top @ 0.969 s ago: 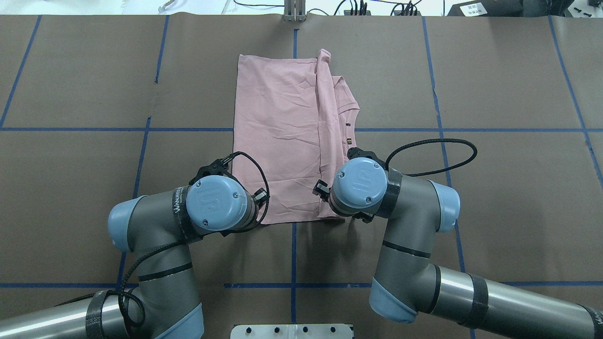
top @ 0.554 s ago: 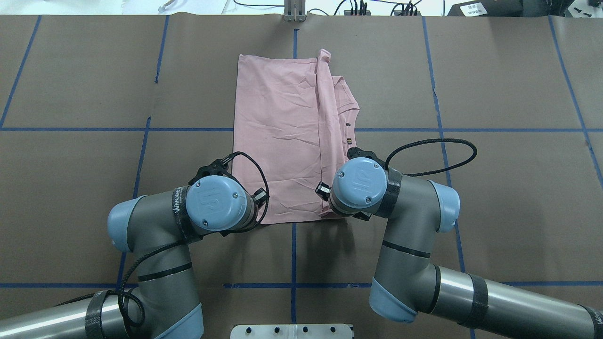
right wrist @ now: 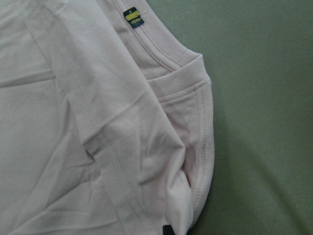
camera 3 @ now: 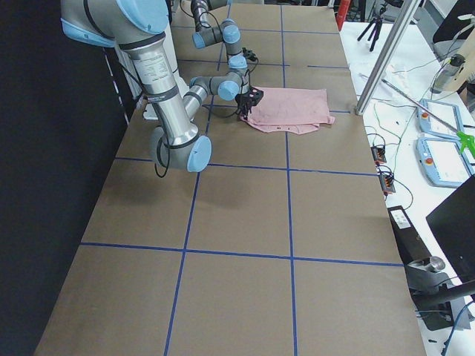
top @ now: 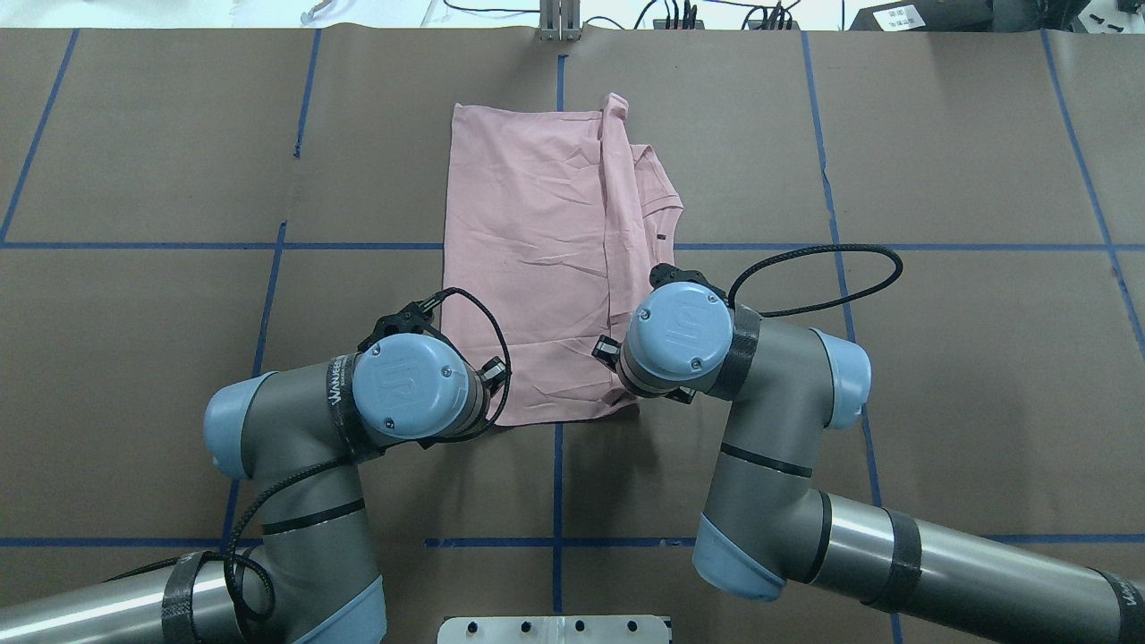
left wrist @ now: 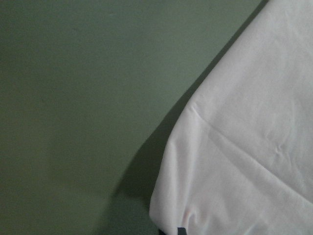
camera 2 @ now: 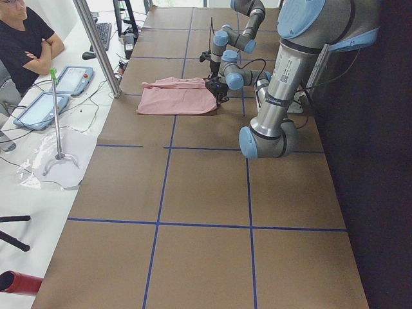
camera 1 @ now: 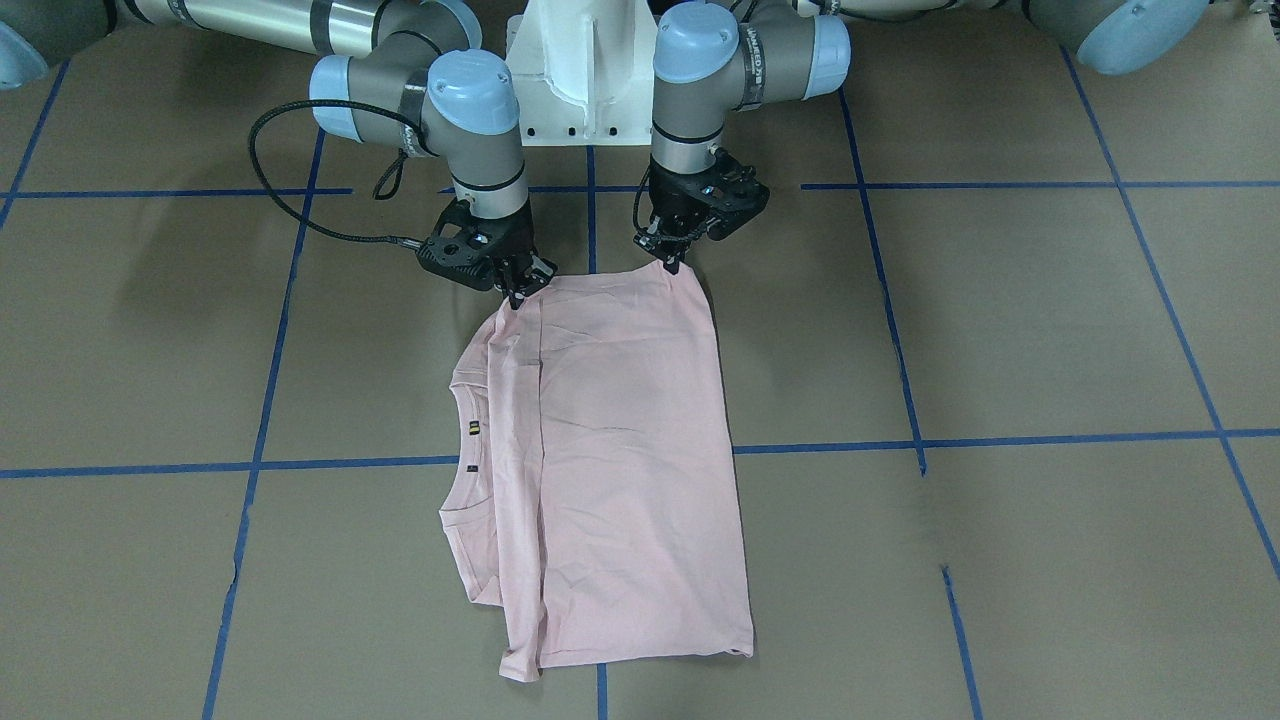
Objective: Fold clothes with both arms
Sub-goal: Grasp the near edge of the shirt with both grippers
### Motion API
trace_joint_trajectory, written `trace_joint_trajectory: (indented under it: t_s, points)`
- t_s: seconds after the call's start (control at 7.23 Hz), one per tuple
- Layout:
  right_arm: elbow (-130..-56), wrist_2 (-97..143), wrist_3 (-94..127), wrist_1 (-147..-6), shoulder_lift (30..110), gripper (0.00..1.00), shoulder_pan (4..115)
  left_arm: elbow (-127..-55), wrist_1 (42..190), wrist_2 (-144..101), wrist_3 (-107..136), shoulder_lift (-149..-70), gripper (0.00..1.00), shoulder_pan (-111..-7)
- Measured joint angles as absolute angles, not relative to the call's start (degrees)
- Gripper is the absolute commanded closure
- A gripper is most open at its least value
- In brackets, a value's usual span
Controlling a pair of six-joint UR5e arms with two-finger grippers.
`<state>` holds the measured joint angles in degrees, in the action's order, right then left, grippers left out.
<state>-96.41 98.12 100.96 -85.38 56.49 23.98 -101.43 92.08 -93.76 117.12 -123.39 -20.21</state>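
Brown table [top: 939, 376], blue tape grid [top: 134, 245], pink T-shirt [top: 537, 268]; seated operator [camera 2: 26, 38] alongside

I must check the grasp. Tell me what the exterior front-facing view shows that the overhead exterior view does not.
Front-facing only: the left gripper and right gripper, fingers pinched on the T-shirt corners nearest the robot. Overhead only: cables past the table's far edge; there the wrist caps hide the fingers. Both: the pink T-shirt folded lengthwise, neckline on the robot's right.
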Motion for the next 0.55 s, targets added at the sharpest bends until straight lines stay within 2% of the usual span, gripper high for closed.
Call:
trace_joint_trajectory:
  t_s: [0.55]
  points:
    - [-99.29,99.39,100.92,-85.77,57.36,1.00,24.24,-104.00,91.85,-93.99,115.84,-122.94,1.00,-19.76]
